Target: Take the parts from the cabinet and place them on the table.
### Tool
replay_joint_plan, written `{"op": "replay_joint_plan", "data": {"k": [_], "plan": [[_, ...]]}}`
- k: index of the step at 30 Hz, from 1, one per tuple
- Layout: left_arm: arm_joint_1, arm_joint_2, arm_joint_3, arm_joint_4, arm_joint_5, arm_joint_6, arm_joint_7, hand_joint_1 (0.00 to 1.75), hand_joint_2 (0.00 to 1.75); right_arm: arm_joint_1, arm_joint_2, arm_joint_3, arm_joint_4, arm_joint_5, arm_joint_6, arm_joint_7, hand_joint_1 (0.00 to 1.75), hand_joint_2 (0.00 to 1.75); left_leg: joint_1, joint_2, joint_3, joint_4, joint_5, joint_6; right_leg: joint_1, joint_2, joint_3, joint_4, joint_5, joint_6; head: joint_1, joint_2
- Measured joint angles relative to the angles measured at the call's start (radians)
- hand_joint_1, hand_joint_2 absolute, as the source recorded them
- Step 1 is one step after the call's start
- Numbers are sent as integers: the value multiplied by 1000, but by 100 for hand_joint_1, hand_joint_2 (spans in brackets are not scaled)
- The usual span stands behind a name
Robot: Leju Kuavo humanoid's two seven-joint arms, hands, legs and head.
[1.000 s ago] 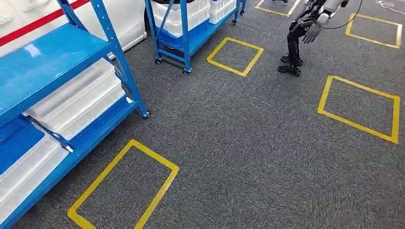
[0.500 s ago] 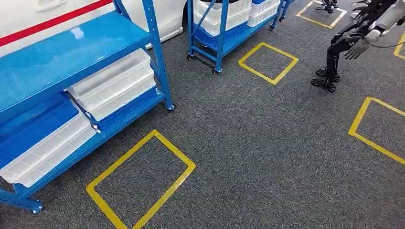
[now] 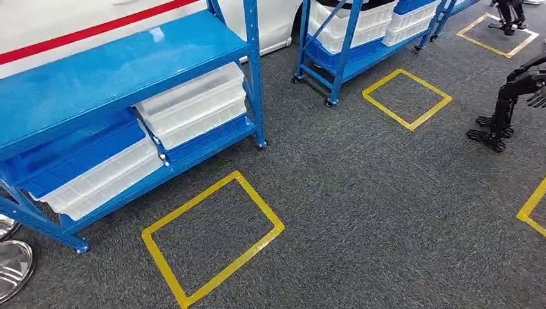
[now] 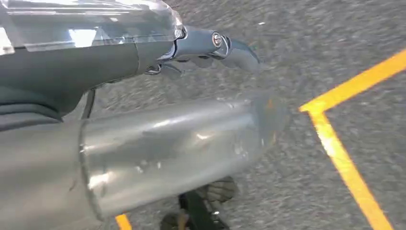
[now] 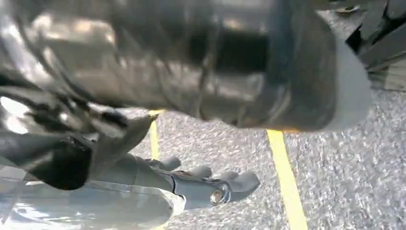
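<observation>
Looking down in head view: blue steel shelving rack point(image 3: 122, 64) at left on grey carpet point(image 3: 360, 212), flat top shelf. White ribbed plastic bins point(image 3: 193, 103) stacked on its lower shelf, another white bin point(image 3: 96, 183) and a blue tray point(image 3: 77, 154) beside them; contents not visible, so can't pick out the parts. Second blue rack on casters point(image 3: 348, 45) further back, holding white and blue bins. Yellow tape rectangle point(image 3: 212, 238) on the floor in front of the near rack, another point(image 3: 405, 98) by the far one. Another robot's dark legs point(image 3: 499, 116) at right. Shiny metal discs point(image 3: 13, 267) at lower left.

Left wrist view: left hand point(image 4: 210, 45) over carpet, fingers extended, nothing in them, blurred.

Right wrist view: right hand point(image 5: 206, 184) likewise, fingers open, nothing visible in its grasp; yellow tape line point(image 5: 287, 182) beside it.
</observation>
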Motion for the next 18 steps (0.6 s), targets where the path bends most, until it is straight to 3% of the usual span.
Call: {"op": "replay_joint_plan", "data": {"k": [1, 2, 4, 5, 6, 7, 9, 10, 11, 15, 16, 17, 18], "plan": [[3, -1, 0, 0, 4, 0, 7, 0, 0, 1, 0, 0, 0, 2, 4, -2, 0, 0, -6, 65, -12, 29, -22, -3, 3, -12, 4, -4, 0, -7, 0, 0], [2, -1, 0, 0, 8, 0, 14, 0, 0, 3, 1, 0, 0, 3, 8, -3, 0, 0, -5, 98, -42, 87, -59, -6, 5, -26, 4, -5, 0, -13, 0, 0], [1, -1, 1, 0, 10, -3, 20, 0, 0, 5, 2, 0, 2, 6, 13, -3, 0, 0, -4, 125, -120, 242, -132, -13, 10, -58, 2, -3, -3, -16, 0, 0], [2, -1, 1, 0, 11, -4, 22, 0, 0, 5, 2, 0, 4, 6, 12, -3, 0, 0, -3, 128, -142, 285, -144, -15, 11, -70, 2, -2, -5, -16, 0, 0], [7, -2, 1, 0, 13, -7, 24, 0, 0, 4, 2, 0, 4, 9, 12, -3, 0, 0, -3, 132, -153, 307, -137, -16, 11, -86, 2, -1, -7, -16, 0, 0], [11, -3, 1, -1, 13, -8, 25, 0, 0, 4, 2, 0, 4, 10, 12, -3, 0, 0, -3, 134, -134, 271, -106, -16, 12, -100, 4, 1, -10, -15, 0, 0], [15, -3, 2, -2, 14, -8, 26, 0, 0, 1, 2, 0, 5, 10, 12, -4, 0, 0, -3, 153, -47, 108, -19, -11, 12, -123, 12, 2, -17, -10, 0, 0], [14, -3, 2, -4, 11, -8, 27, 0, 0, 0, 3, 0, 5, 11, 12, -6, 0, 0, -5, 192, -2, 26, 8, -6, 13, -133, 18, 2, -20, -5, 0, 0], [12, -3, 2, -5, 8, -9, 27, 0, 0, -1, 3, 0, 5, 11, 12, -9, 0, 0, -17, 222, 5, 5, -7, 3, 20, -142, 20, 3, -24, 2, 0, 0], [18, -3, 2, -13, 6, -18, 27, 0, 0, -15, 5, 0, 5, 12, 13, -14, 0, 0, -16, 175, 1, -5, 2, 27, 22, -176, 37, -7, -25, 21, 0, 0], [21, -4, 2, -17, 6, -22, 26, 0, 0, -15, 5, 0, 5, 13, 13, -14, 0, 0, -7, 165, 12, -15, 10, 34, 14, -129, 37, 5, -37, 31, 0, 0], [20, -4, 2, -18, 6, -23, 26, 0, 0, -13, 5, 0, 5, 14, 13, -15, 0, 0, -6, 155, 11, -16, 12, 40, 13, -77, 19, 42, -67, 32, 0, 0], [17, -4, 2, -19, 6, -23, 26, 0, 0, -11, 6, 0, 5, 14, 13, -15, 0, 0, -6, 145, 8, -15, 15, 45, 12, -53, -15, 112, -110, 31, 0, 0]]}}
